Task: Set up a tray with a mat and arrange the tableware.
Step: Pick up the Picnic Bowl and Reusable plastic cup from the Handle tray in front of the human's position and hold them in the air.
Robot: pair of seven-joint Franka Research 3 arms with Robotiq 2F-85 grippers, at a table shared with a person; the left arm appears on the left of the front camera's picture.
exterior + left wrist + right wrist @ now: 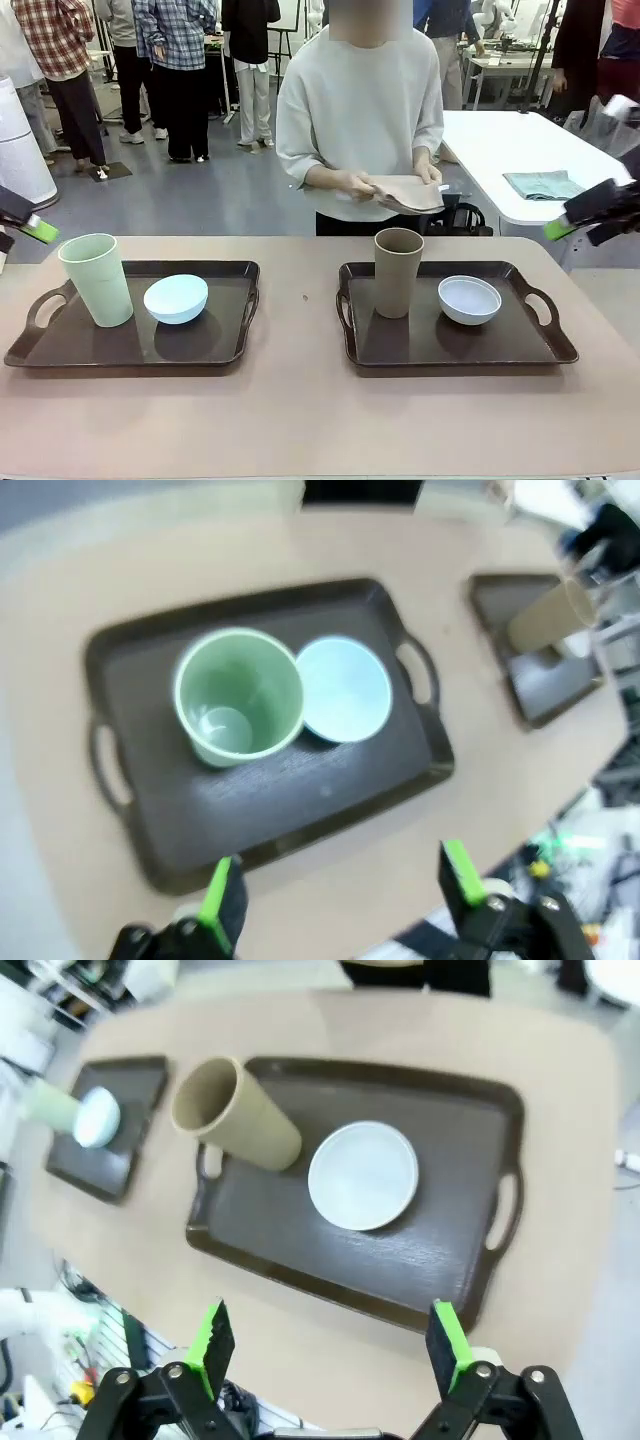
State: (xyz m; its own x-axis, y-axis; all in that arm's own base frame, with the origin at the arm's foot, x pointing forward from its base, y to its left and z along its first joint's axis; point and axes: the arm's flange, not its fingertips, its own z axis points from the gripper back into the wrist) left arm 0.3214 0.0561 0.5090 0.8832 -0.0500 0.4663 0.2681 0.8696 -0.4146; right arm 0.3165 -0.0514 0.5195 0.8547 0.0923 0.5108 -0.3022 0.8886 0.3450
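Centrally, bare table (300, 320) between trays (200, 348)

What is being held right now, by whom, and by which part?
Neither the left gripper nor the right gripper holds anything; both are open. The person's hands hold a tan mat by its opposite edges.

My left fingers (215, 895) are black with bright green pads. My right fingers (448, 1350) match them, with round bolt heads on the black knuckles. At the far side, the person (358, 120) wears a pale, loose, long-sleeved sweatshirt.
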